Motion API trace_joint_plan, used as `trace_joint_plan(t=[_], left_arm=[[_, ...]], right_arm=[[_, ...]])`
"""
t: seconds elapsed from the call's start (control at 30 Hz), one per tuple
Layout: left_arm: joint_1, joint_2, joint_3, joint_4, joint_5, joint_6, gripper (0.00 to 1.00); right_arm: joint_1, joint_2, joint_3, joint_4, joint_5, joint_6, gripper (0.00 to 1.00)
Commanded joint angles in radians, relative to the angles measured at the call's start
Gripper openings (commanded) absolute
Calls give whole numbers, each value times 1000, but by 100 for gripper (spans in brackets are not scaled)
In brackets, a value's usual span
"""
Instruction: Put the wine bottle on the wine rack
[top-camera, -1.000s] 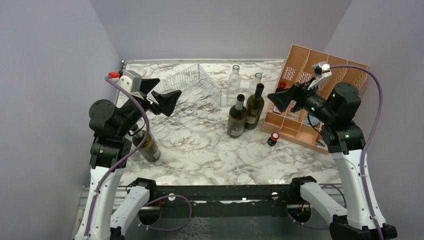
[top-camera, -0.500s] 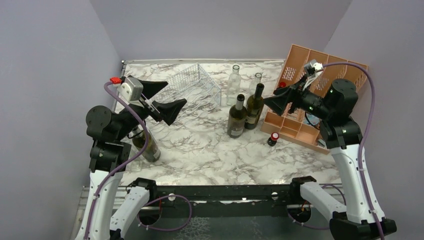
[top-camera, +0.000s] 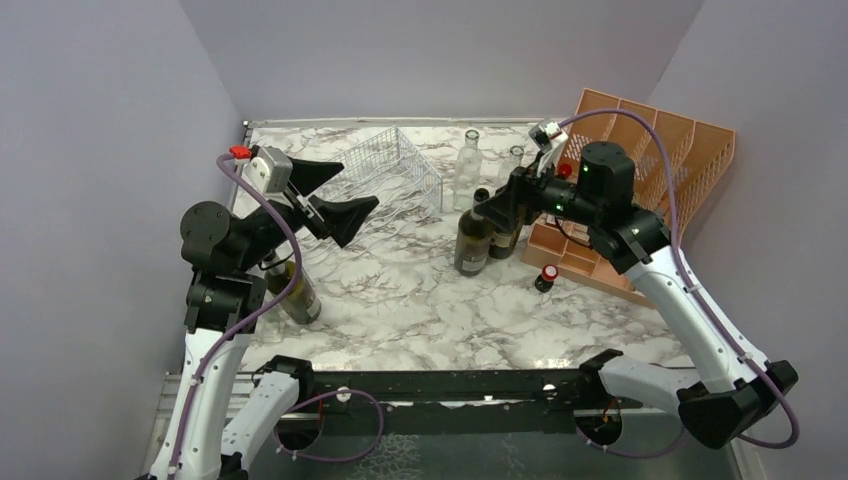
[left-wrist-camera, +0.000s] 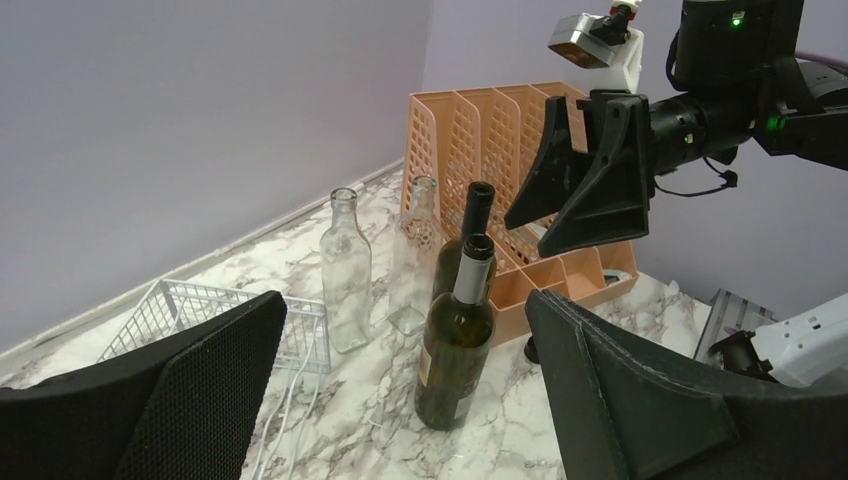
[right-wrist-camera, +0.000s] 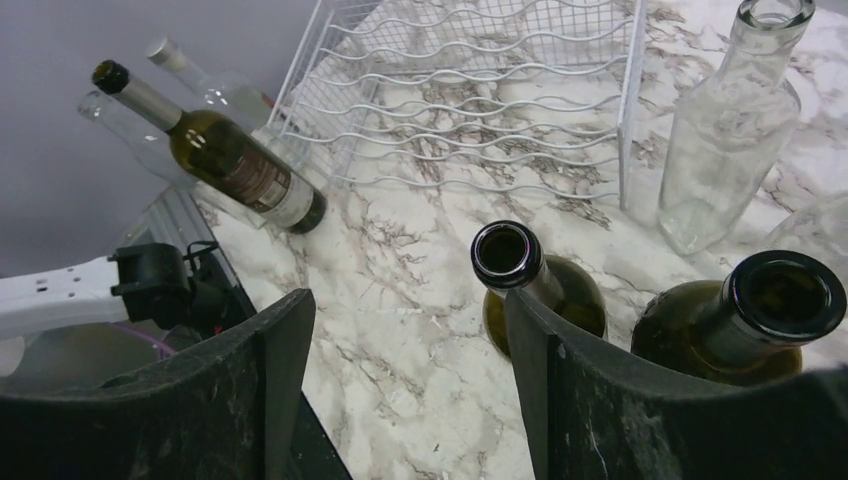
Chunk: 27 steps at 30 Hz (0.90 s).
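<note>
From above, the right gripper (top-camera: 490, 208) hangs with its jaws apart and nothing in them. It is just over the neck of a dark wine bottle (top-camera: 472, 245) standing upright, right of the tabletop's (top-camera: 420, 300) middle. A second dark bottle (top-camera: 508, 232) stands just beside it, on the far side. The wine rack (top-camera: 395, 165) sits at the far edge, left of centre, apart from that bottle. The left gripper (top-camera: 357, 186) hovers wide open and empty in front of the rack. An upright bottle (top-camera: 295, 292) stands near the left edge under that arm.

The left wrist view shows the right gripper's fingers spread close beside the two dark necks, not touching them. Two clear bottles (left-wrist-camera: 347, 270) stand beyond, toward the far edge.

In the right wrist view the wine bottle's open mouth shows between the fingers, closer to one of them. Its long axis points straight up at the camera. The right arm is the nearer one. The grasp, I judge, needs the jaws lowered around the neck, then a carry leftward to the rack.
</note>
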Motion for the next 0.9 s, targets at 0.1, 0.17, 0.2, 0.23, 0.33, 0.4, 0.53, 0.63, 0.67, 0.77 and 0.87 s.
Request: trace_joint_plan(t=[0.1, 0.17, 0.2, 0.23, 0.33, 0.4, 0.53, 0.63, 0.67, 0.77, 0.87], left_arm=[[-8, 7, -13, 31, 42, -30, 99], [-9, 11, -11, 31, 43, -32, 99], [-9, 13, -9, 31, 43, -33, 99], [-9, 15, -6, 32, 43, -35, 99], [-9, 25, -1, 31, 45, -46, 99], [-11, 36, 3, 33, 52, -54, 99], [-13, 61, 14, 35, 71, -70, 99], [-19, 84, 25, 38, 84, -88, 99], [-23, 94, 29, 39, 91, -96, 99], [-37, 123, 38, 44, 106, -119, 99], [-65, 144, 41, 53, 92, -135, 99]], right_arm=[[83, 52, 34, 47, 301, -8, 73], [102, 73, 41, 47, 322, -18, 73], [112, 84, 46, 43, 335, -25, 73], [123, 95, 50, 40, 347, -30, 73], [156, 123, 51, 44, 376, -47, 73], [172, 139, 48, 52, 391, -59, 72], [201, 165, 37, 73, 438, -102, 66], [215, 172, 13, 107, 453, -140, 58], [219, 175, 7, 114, 453, -155, 56], [238, 184, -2, 128, 458, -199, 49], [252, 188, -11, 133, 468, -227, 42]])
